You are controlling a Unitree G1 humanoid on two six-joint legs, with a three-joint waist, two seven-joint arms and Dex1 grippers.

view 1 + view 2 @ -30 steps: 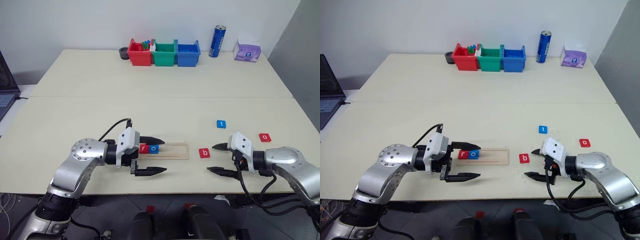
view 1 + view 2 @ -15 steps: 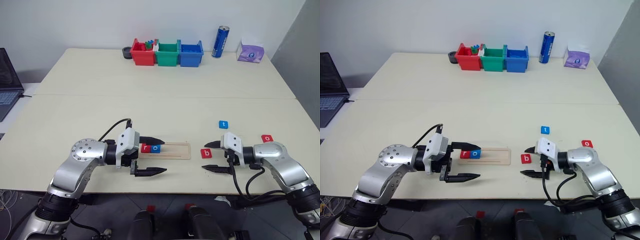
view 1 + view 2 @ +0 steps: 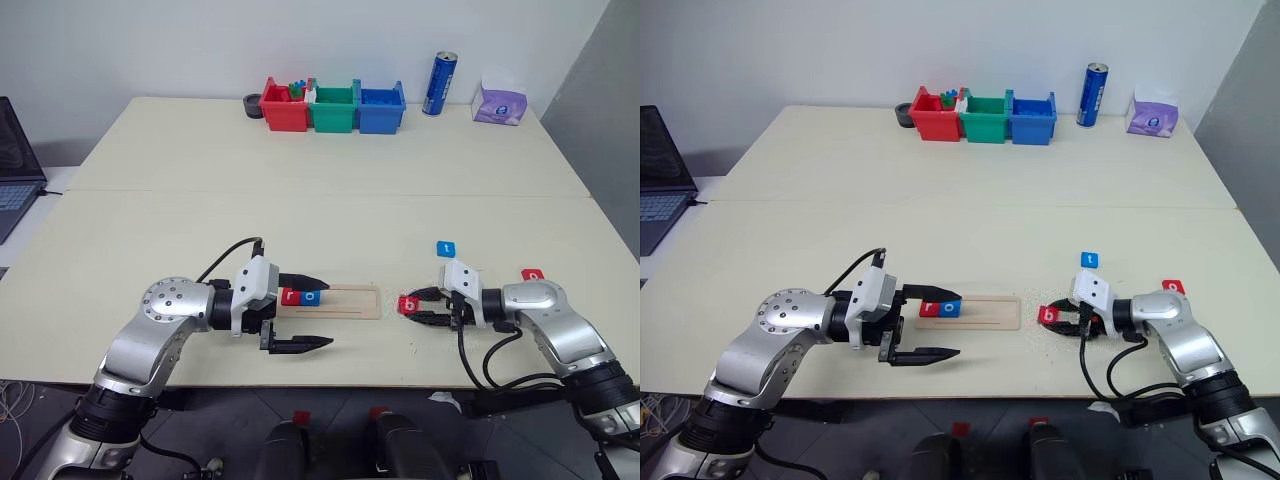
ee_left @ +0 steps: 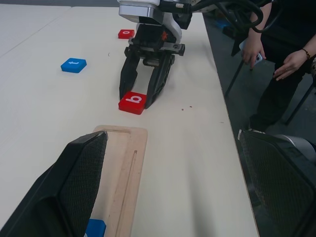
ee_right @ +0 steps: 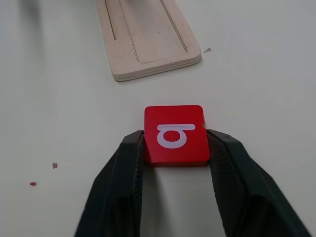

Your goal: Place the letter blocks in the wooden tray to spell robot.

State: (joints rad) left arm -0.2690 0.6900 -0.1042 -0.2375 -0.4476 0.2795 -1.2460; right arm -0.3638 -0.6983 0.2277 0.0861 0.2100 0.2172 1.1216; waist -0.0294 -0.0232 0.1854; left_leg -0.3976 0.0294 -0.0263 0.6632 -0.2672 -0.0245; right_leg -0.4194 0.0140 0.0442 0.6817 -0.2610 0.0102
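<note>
I have the right gripper (image 5: pixel 175 148) closed down onto the red b block (image 5: pixel 175 133), a finger pressing each side edge, the tile flat on the table (image 3: pixel 300 190) just off the right end of the wooden tray (image 3: pixel 345 300). The tray runs left to right, and the red r block (image 3: pixel 290 295) and blue o block (image 3: pixel 311 296) sit touching at its left end, so the next free slot lies to the left of my grip, beside that o. The right arm is plainly the nearer one for this carry. The left gripper (image 3: pixel 303 311) hangs wide open with nothing in it, straddling the tray's left end (it could crowd the slot). The blue t block (image 3: pixel 446 248) and red o block (image 3: pixel 532 274) wait farther right.
</note>
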